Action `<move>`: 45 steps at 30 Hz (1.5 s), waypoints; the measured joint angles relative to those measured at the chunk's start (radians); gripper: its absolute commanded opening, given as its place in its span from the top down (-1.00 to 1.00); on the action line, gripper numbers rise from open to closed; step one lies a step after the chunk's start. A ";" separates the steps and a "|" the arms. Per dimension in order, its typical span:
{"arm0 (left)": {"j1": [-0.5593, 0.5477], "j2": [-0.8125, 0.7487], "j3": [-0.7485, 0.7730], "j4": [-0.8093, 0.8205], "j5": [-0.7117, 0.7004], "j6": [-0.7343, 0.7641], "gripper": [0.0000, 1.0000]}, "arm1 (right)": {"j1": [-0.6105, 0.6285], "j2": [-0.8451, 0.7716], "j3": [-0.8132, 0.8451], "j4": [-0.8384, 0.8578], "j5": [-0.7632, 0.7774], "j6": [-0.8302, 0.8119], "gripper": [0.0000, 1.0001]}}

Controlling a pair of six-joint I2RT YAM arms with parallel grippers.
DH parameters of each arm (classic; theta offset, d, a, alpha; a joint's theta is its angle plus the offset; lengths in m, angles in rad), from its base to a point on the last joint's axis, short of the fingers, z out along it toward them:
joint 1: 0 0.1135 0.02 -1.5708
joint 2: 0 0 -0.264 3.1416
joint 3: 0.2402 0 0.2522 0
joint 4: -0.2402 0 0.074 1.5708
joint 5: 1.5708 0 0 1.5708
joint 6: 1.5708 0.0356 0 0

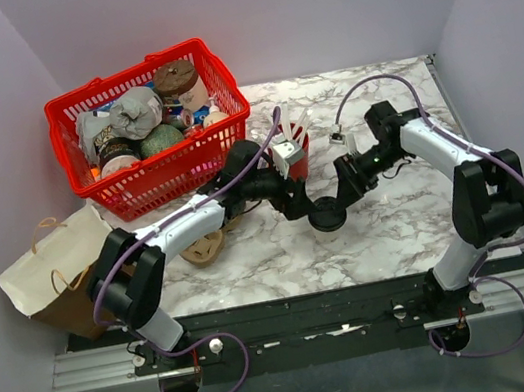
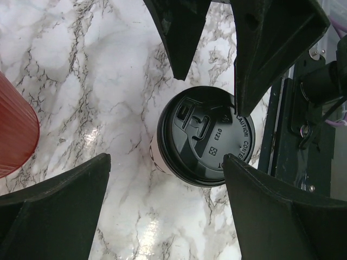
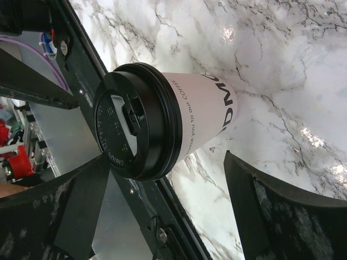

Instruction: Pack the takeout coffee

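Note:
The takeout coffee (image 1: 326,215), a cream-white paper cup with a black lid, stands upright on the marble table near its front middle. My left gripper (image 1: 303,207) is open just left of it. In the left wrist view the lid (image 2: 205,135) lies at the tips of my wide-open left gripper (image 2: 167,158), close to the right fingertip (image 2: 238,168). My right gripper (image 1: 345,196) is open just right of the cup. In the right wrist view the cup (image 3: 200,116) stands just beyond my open right gripper (image 3: 167,157), with nothing clamped.
A red cup (image 1: 295,154) with white cutlery stands just behind the grippers. A red basket (image 1: 148,125) full of groceries is at the back left. A brown paper bag (image 1: 57,273) lies at the left edge, with a round tan object (image 1: 204,250) beside it.

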 measured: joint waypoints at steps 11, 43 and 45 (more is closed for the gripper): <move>-0.015 0.032 -0.002 0.000 0.011 0.002 -0.84 | 0.000 0.016 -0.022 -0.001 0.004 -0.004 -0.75; -0.005 0.081 -0.008 0.072 -0.006 -0.126 -0.78 | 0.000 0.028 -0.045 -0.006 -0.027 0.008 -0.68; 0.001 0.089 -0.008 0.082 -0.011 -0.147 -0.78 | 0.000 0.029 -0.045 -0.006 -0.027 0.008 -0.66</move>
